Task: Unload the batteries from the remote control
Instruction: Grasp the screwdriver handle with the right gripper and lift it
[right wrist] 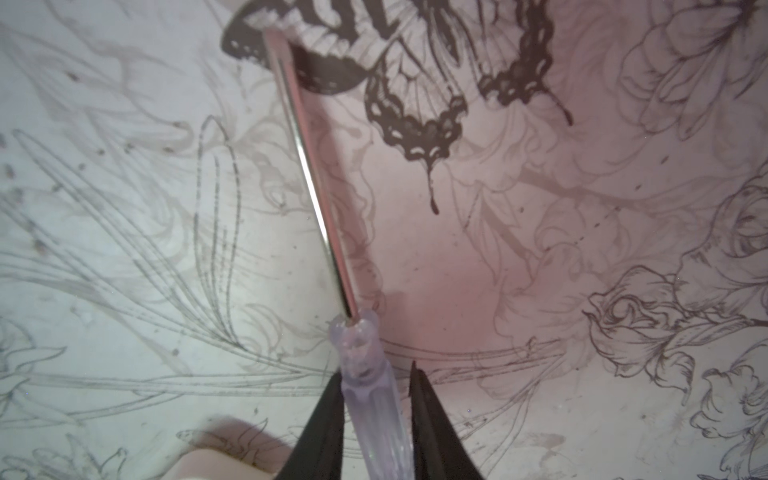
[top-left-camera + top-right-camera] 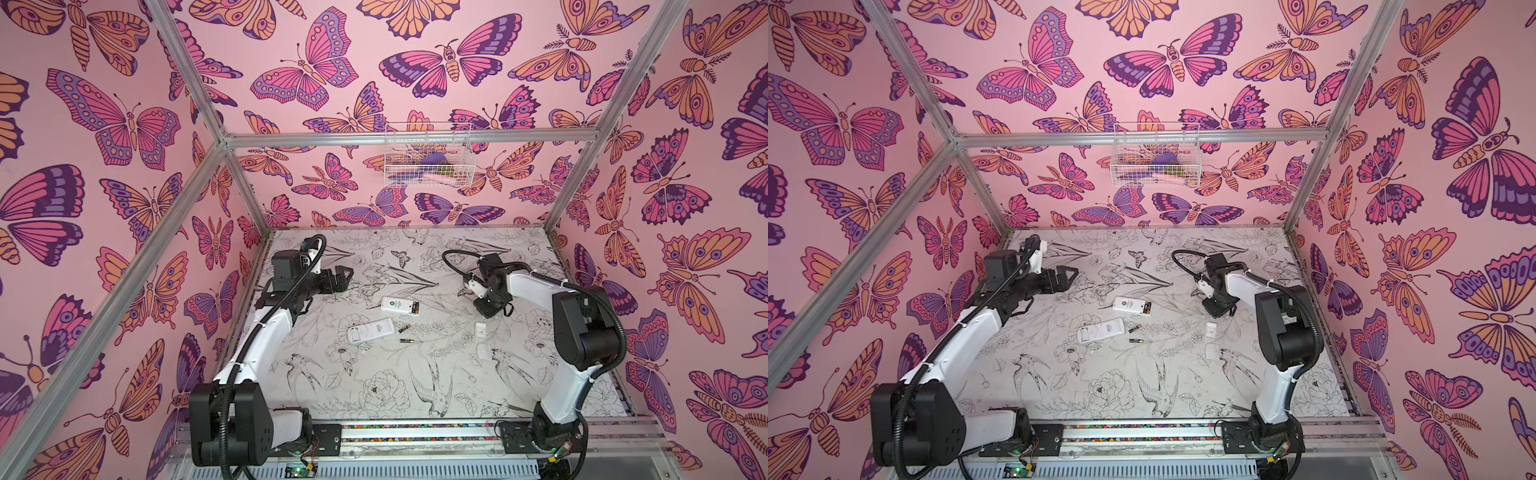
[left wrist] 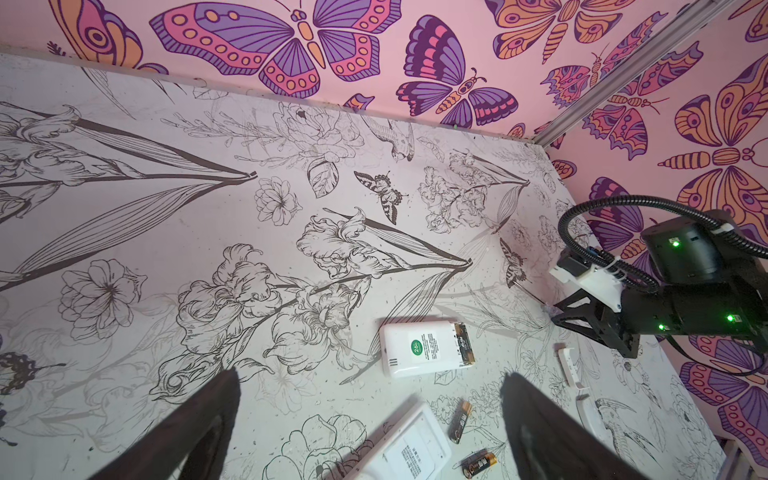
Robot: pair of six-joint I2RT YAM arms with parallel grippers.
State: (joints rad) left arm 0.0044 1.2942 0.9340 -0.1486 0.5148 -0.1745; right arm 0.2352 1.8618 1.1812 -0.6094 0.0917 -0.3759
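Tool pickup — right gripper (image 1: 374,372) jaws narrow about screwdriver (image 1: 322,216) handle, grip cannot be told; left gripper (image 2: 345,277) wide. Next — batteries (image 2: 414,308) to be pried from remote control (image 2: 395,305) at tool's nine o'clock.

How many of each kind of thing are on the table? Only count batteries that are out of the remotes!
Remotes: 2
Loose batteries: 2
Battery covers: 2
Screwdriver: 1
Total: 7
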